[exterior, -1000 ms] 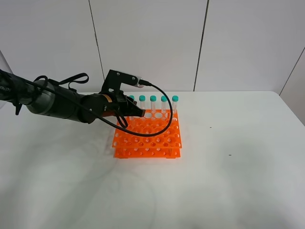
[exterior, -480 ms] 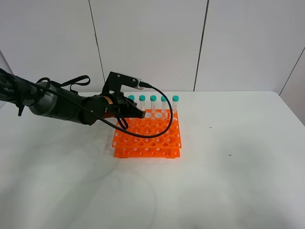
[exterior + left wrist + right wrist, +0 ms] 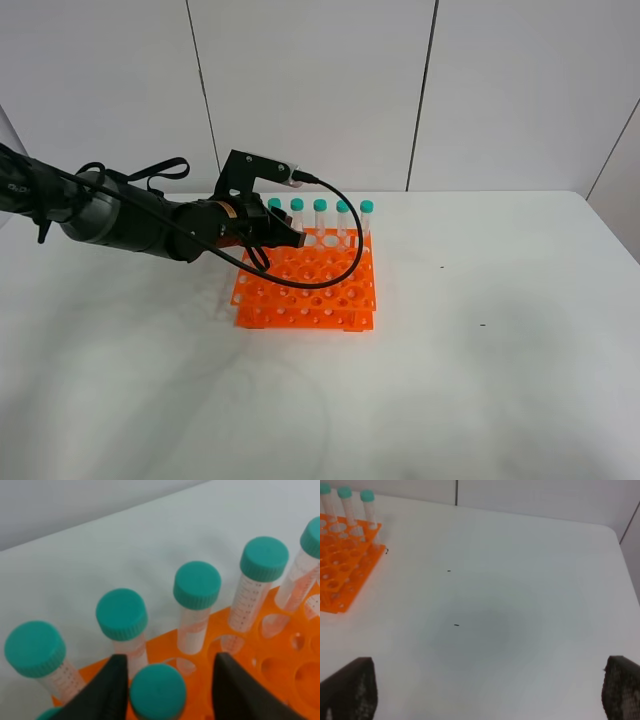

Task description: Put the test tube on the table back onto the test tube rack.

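The orange test tube rack stands on the white table with a back row of several teal-capped tubes. My left gripper hovers over the rack's back left part. In the left wrist view one test tube stands upright between the dark fingers of my left gripper, in front of the back row. The left finger is next to its cap, the right finger stands apart from it. Its lower end is out of frame. My right gripper is open and empty over bare table.
The rack lies far to one side of the right gripper. Small dark specks mark the tabletop. A grey panelled wall stands behind the table. The left arm's black cable loops over the rack.
The rack and its tubes have shifted slightly to the left under the left gripper. The left arm has stayed in place.
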Robot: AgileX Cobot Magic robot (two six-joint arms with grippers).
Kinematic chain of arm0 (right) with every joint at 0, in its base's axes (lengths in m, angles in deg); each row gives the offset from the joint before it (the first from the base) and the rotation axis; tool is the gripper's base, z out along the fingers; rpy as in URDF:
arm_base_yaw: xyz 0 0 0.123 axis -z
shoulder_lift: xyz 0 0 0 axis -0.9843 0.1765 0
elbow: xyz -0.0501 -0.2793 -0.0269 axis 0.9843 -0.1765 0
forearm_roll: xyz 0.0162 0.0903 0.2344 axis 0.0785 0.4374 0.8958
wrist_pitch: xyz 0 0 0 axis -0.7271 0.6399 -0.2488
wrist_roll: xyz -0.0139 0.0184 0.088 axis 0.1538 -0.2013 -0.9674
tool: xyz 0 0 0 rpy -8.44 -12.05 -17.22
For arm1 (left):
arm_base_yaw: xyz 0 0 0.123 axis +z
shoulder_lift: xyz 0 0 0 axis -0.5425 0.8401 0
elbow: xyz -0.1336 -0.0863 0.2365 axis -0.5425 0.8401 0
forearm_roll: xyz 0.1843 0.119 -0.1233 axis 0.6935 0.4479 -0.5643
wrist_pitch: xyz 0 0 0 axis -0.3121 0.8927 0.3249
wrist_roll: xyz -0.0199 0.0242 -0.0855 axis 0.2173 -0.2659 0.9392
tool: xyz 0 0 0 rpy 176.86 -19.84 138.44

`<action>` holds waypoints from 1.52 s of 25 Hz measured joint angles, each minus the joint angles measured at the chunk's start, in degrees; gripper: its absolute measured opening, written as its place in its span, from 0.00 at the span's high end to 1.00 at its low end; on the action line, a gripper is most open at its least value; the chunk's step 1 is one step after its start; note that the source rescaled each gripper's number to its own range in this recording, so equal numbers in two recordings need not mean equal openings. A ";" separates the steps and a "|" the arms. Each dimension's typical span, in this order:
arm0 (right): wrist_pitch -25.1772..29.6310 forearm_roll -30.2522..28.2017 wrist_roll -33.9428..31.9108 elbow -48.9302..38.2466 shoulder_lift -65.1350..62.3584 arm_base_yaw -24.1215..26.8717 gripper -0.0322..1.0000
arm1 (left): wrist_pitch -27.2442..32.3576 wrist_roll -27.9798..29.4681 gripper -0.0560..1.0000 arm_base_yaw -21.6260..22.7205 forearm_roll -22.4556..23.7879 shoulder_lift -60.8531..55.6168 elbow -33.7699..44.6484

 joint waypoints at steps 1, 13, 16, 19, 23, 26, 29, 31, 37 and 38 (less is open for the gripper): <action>0.00 0.01 0.00 0.00 0.00 0.00 0.00 | 0.17 0.00 0.47 0.00 0.00 -0.36 0.00; 0.00 0.01 0.00 0.00 0.00 0.00 0.00 | 9.19 0.00 0.35 -0.39 0.00 -17.95 0.00; 0.00 0.01 0.00 0.00 0.00 0.00 0.00 | 15.97 0.00 0.11 -0.75 -0.18 -23.87 -0.13; 0.00 0.01 0.00 0.00 0.00 0.00 0.00 | 27.07 0.00 0.03 -0.46 -2.20 -26.76 -2.36; 0.00 0.01 0.00 0.00 0.00 0.00 0.00 | 46.74 0.00 0.00 2.02 -3.50 -24.35 -10.18; 0.00 0.01 0.00 0.00 0.00 0.00 0.00 | 60.27 0.00 0.00 5.43 -3.50 -18.44 -17.80; 0.00 0.01 0.00 0.00 0.00 0.00 0.00 | 73.02 0.30 0.00 9.61 -2.92 -11.48 -24.69; 0.00 0.01 0.00 0.00 0.00 0.00 0.00 | 78.62 1.19 0.00 12.10 -1.06 -7.81 -28.30; 0.00 0.01 0.00 0.00 0.00 0.00 0.00 | 84.64 4.14 0.00 20.15 4.59 -5.80 -31.17; 0.00 0.01 0.00 0.00 0.00 0.00 0.00 | 85.62 4.32 0.00 21.95 4.73 -5.80 -31.17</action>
